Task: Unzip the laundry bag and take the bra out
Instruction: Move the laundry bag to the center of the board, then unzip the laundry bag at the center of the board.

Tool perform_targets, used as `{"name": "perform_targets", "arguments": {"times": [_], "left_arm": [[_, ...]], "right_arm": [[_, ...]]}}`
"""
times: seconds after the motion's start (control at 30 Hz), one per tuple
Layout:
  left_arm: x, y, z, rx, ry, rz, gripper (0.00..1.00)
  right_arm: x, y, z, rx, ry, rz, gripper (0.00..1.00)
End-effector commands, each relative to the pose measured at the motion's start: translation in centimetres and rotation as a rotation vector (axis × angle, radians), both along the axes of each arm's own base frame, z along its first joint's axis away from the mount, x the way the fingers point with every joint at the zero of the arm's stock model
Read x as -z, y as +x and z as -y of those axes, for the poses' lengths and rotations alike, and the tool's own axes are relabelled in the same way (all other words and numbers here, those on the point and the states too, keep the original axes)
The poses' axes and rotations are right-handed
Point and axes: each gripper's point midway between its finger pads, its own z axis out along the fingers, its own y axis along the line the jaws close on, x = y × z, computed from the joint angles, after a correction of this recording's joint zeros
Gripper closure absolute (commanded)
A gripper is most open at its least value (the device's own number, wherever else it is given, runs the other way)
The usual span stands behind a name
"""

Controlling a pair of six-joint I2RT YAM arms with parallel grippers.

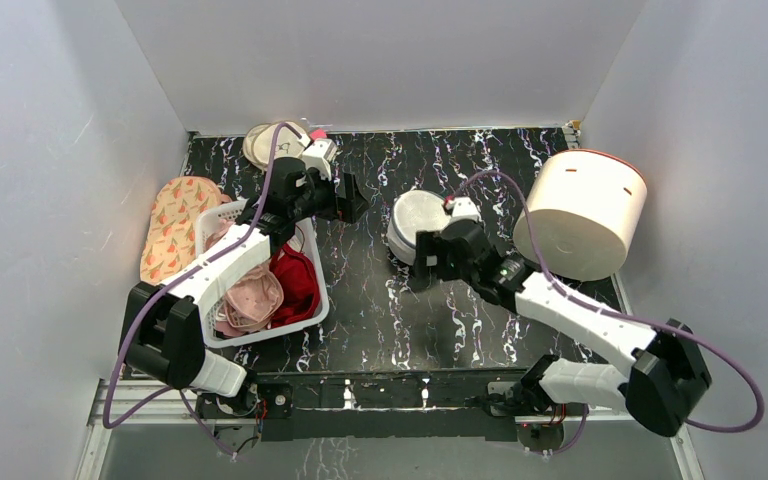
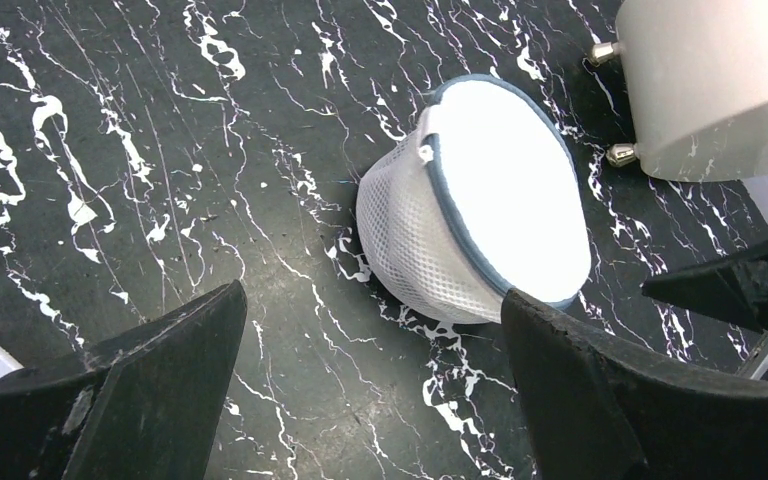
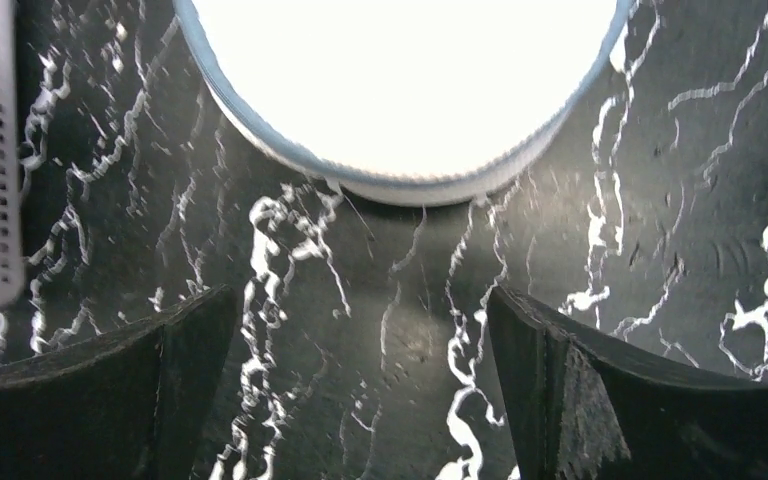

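White mesh laundry bag (image 1: pixel 412 220) sits on the black table (image 1: pixel 380 300), looking zipped shut, just in front of the right pincer (image 3: pixel 360 375). It and the left pincer (image 2: pixel 375 375) gape wide and empty, maybe ready to grab.

the table (image 1: pixel 380 300) has a black top veined with white, like marble, and is closed in by pale walls at the left, back and right. near its middle sits the laundry bag (image 1: pixel 415 222), a small round white mesh pod with a blue-grey rim, tipped a little to one side. just to its right, apart from it, rests a big cream drum (image 1: pixel 582 212). on the left stands a white perforated basket (image 1: pixel 265 334) filled with pink and red clothes (image 1: pixel 295 285). a peach printed pad (image 1: pixel 173 225) lies along the left wall against the basket. beige round discs (image 1: pixel 263 145) lie in the back left corner.
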Motion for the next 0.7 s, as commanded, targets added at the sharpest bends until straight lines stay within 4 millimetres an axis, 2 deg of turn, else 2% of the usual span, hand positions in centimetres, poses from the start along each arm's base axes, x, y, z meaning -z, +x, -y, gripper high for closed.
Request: {"name": "perform_targets", "arguments": {"times": [0.0,0.2,0.27,0.3,0.43,0.53,0.6,0.67], "left_arm": [[-2.9,0.0,0.0,0.005,-0.013,0.083,0.02],[-3.1,0.0,0.0,0.004,-0.01,0.087,0.02],[-3.0,0.1,-0.2,-0.001,-0.003,0.088,0.02],[-3.1,0.1,-0.2,-0.004,0.0,0.092,0.02],[-3.3,0.2,-0.5,-0.012,0.011,0.101,0.02],[-3.5,0.2,-0.6,-0.015,0.013,0.11,0.02],[-3.5,0.2,-0.7,-0.02,0.016,0.115,0.02],[-3.5,0.3,-0.7,-0.021,0.019,0.113,0.02]], "right_arm": [[-7.0,3.8,-4.3,-0.004,0.146,0.096,0.02],[-8.1,6.8,-7.0,-0.052,0.094,0.106,0.02],[-7.5,8.3,-7.2,-0.02,0.057,0.11,0.02],[-7.9,8.9,-7.4,-0.015,0.056,0.125,0.02],[-6.5,11.2,-7.5,0.053,-0.015,0.121,0.04],[-4.8,12.1,-7.8,0.039,-0.089,0.098,0.15],[-3.7,12.0,-7.8,0.02,-0.134,0.066,0.26],[-2.9,11.7,-7.5,0.003,-0.161,0.05,0.4]]}}
